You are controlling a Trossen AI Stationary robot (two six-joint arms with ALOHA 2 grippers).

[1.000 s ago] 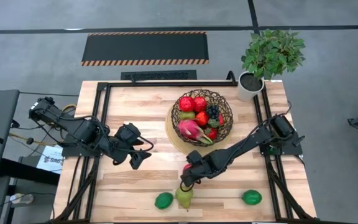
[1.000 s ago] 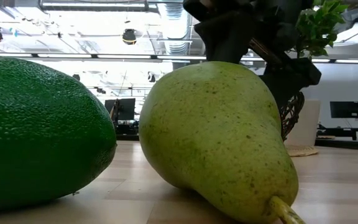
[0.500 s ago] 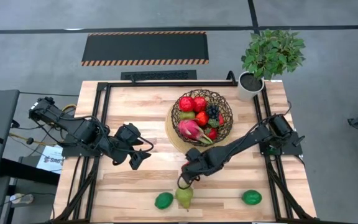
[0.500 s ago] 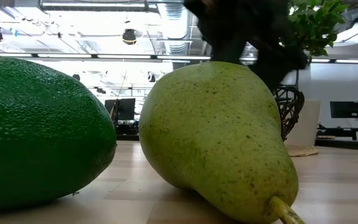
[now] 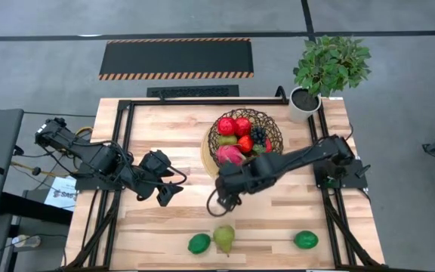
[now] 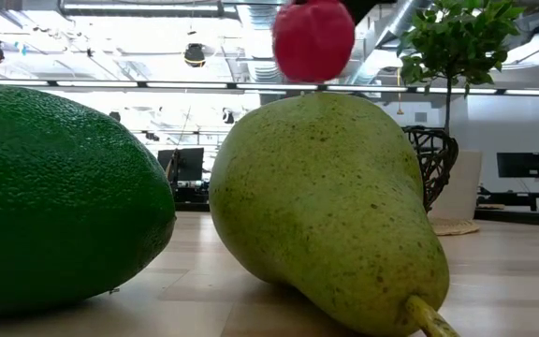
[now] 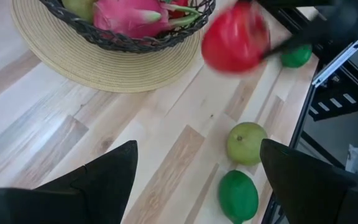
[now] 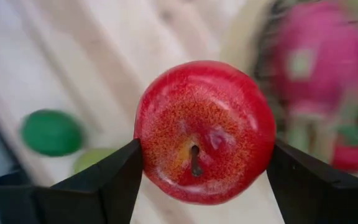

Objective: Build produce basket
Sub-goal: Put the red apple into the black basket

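Pale wooden desk [image 5: 149,234] carries the basket [image 5: 272,143] of produce; right hand [image 8: 201,158] pinches a red apple [image 8: 204,130] aloft just beside it, left hand [image 5: 166,189] waits spread apart.

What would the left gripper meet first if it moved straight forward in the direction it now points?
Probably bare table: the open left gripper aims between the basket and the pear. Depth is unclear, though.
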